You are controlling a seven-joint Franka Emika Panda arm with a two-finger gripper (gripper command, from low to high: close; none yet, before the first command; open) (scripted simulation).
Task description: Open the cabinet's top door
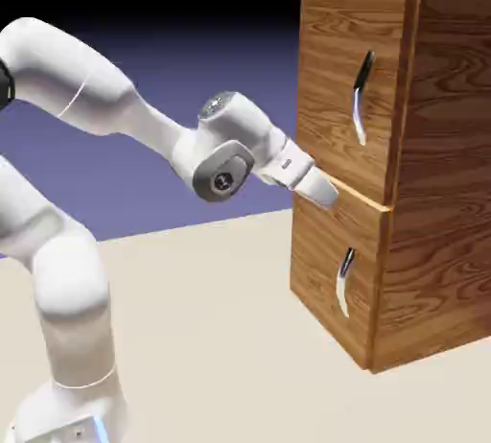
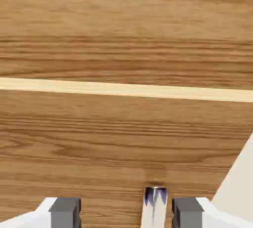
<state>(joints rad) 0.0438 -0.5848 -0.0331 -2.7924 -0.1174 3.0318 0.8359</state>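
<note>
The cabinet (image 1: 436, 173) of orange-brown grained wood stands at the exterior view's right. Its top door (image 1: 336, 67) carries a long curved dark-and-silver handle (image 1: 361, 96). My gripper (image 1: 327, 194) is at the seam between the top door and the shorter lower panel (image 1: 321, 268), below and left of the long handle and apart from it. In the hand view wood grain fills the picture, crossed by a pale seam (image 2: 123, 90). The gripper (image 2: 126, 214) is open, its fingertips (image 2: 64, 211) apart. A metal handle tip (image 2: 155, 203) shows between them; which door's I cannot tell.
The lower panel has a smaller curved handle (image 1: 343, 283). The beige table (image 1: 211, 336) stretches before the cabinet, and a strip of it shows as the table (image 2: 239, 187) at the hand view's lower right. The white arm (image 1: 115, 105) reaches in from the left.
</note>
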